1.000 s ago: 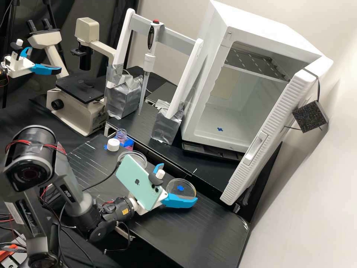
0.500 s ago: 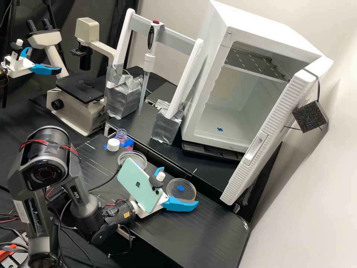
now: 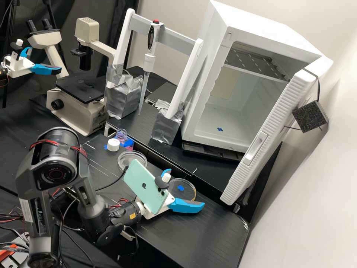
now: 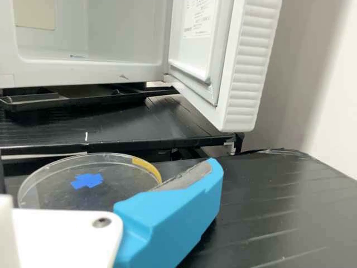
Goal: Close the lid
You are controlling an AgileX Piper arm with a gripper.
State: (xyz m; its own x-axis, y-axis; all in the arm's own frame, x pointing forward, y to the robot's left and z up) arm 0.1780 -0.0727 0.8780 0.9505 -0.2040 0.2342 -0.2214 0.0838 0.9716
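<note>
My gripper [image 3: 185,188] is open over the front bench, its blue fingers spread with a dish seen between them. In the high view this is a clear round dish [image 3: 183,190] with a blue mark, partly covered by the gripper. In the wrist view, the gripper [image 4: 109,177] has one blue finger in front of the right part of the dish [image 4: 53,178]; contact cannot be told. A second clear dish [image 3: 131,160] lies farther left, partly behind the phone. Near it stand a small bottle [image 3: 121,134] with pink liquid and a white cap [image 3: 113,144] lying apart from it.
The white incubator [image 3: 199,93] stands behind with its door [image 3: 266,141] swung open. A pipette [image 3: 149,61] hangs from a white stand, beside a microscope [image 3: 80,108]. A mint phone [image 3: 143,186] rides on my wrist. A raised ledge [image 3: 163,160] borders the front bench.
My arm has shifted to the right and a little downward in the high view, carrying the phone along. The dishes, bottle, cap and incubator door have stayed put.
</note>
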